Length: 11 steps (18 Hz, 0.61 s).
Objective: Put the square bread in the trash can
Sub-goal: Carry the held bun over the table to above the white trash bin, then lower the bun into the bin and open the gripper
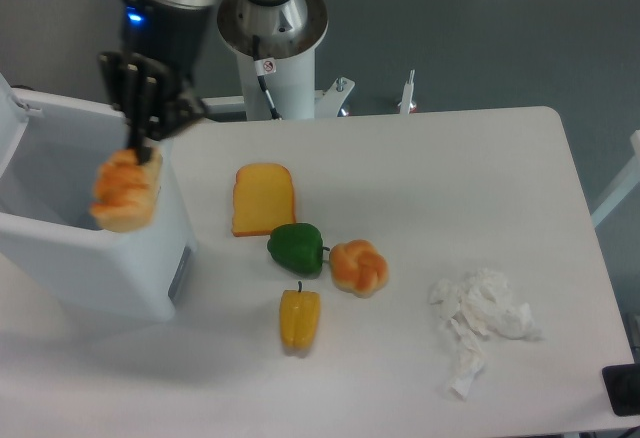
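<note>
The square bread, a golden-orange blocky roll, hangs in the air over the right rim of the trash can. My gripper is shut on its top, fingers pointing down from the dark wrist above. The trash can is a large white bin with a grey interior, standing open at the table's left side. The bread covers part of the bin's grey side panel.
On the table lie a flat orange toast slice, a green pepper, a round knotted bun, a yellow pepper and crumpled white paper. The robot's white base stands at the back.
</note>
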### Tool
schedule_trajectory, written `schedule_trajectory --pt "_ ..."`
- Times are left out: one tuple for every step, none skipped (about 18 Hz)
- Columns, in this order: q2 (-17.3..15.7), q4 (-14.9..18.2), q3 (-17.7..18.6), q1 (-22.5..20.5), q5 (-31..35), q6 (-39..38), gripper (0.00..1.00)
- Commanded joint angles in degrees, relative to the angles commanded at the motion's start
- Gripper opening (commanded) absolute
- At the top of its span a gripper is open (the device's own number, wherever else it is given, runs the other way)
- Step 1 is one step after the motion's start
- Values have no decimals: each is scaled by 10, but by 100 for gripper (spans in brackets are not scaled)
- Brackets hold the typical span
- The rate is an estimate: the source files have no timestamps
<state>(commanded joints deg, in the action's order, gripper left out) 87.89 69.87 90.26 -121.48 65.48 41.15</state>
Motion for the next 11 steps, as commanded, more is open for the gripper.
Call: schedule_trajectory --pt "0 -1 1 10 0 -2 28" --pt "0 -1 1 13 0 -2 34" --pt "1 -2 1 14 0 1 46" --pt "3 -3 1 14 0 2 56" --pt "4 -4 1 14 0 3 70" --pt "5 -4 1 14 1 3 90" --pt "4 -4 1 13 1 3 100" --pt "4 -4 1 14 1 4 100" --pt "4 -3 1 14 0 4 100" --pt "3 -2 2 14 2 4 100" --pt "2 -1 3 14 2 4 100"
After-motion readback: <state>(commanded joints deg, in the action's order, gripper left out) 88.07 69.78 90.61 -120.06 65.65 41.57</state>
